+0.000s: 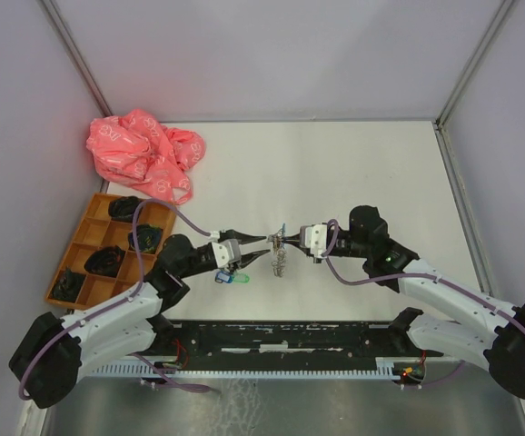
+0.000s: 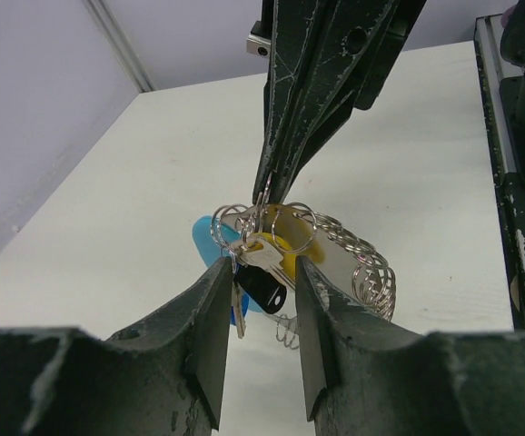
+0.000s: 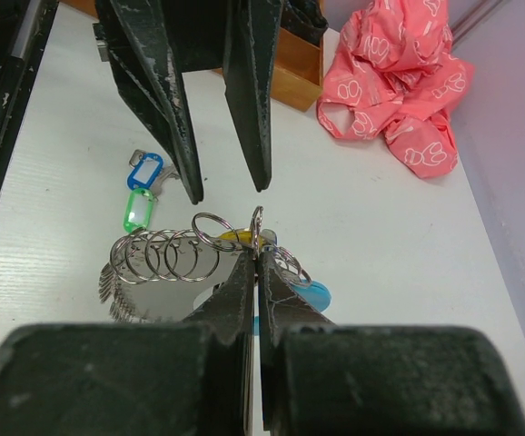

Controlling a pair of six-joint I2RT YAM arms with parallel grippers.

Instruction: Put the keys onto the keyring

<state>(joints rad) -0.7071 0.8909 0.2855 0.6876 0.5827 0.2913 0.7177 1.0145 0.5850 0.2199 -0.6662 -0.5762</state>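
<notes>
This is a robotics lab test cell, not a home or shop. A plain white table [image 1: 371,182] sits boxed in by bare pale grey wall panels [image 1: 272,54] held in thin bare metal frame struts [image 1: 76,59]. Two white-and-black jointed robot arms, left [image 1: 108,327] and right [image 1: 453,295], are bolted to a long black mounting rail [image 1: 281,338] at the near edge, with loose purple cables [image 1: 362,280] looping along them. The only furnishings are props: an orange compartment tray [image 1: 74,245] holding dark items, and a crumpled pink plastic bag [image 1: 144,153]. The black tool fingers in the wrist views are scuffed and paint-chipped.
</notes>
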